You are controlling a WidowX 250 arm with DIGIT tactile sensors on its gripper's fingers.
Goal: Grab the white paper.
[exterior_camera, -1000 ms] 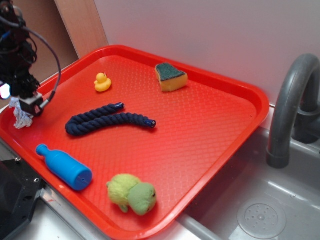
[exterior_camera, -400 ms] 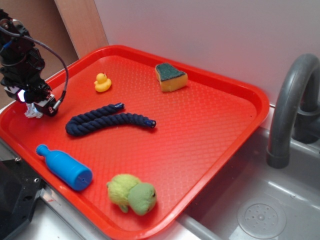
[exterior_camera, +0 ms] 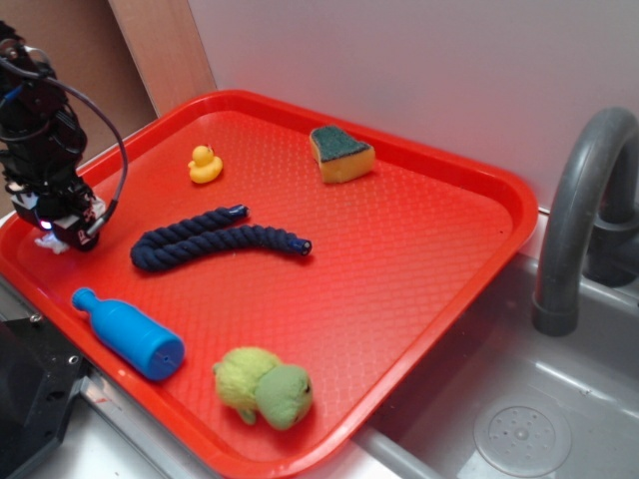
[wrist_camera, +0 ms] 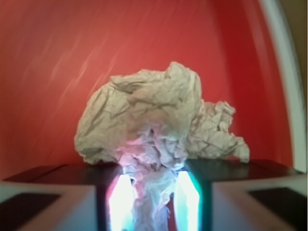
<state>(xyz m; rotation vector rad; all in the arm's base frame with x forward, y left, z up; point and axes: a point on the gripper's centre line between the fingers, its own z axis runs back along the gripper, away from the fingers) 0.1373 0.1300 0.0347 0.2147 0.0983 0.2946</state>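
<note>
One wad, the paper [wrist_camera: 159,125], fills your wrist view; its lower end is pinched between the two fingers [wrist_camera: 120,202] of the tool [wrist_camera: 153,204], which are closed on it, while the crumpled bulk bulges out beyond the tips over the red tray [wrist_camera: 57,57]. From the exterior view you see the tool [exterior_camera: 60,235] low at the tray's left edge [exterior_camera: 20,261]; only a small white scrap of the paper [exterior_camera: 50,242] shows beneath it. Five other things lie on the tray, all apart from the tool: a rope [exterior_camera: 215,240] nearest, curved across the middle; a duck [exterior_camera: 204,165] beyond it; a sponge [exterior_camera: 341,153] near the far rim; a blue bottle [exterior_camera: 130,334] near the front edge; a green plush [exterior_camera: 265,387] beside that. A grey tap [exterior_camera: 579,220] stands to the right over the sink [exterior_camera: 519,419].
</note>
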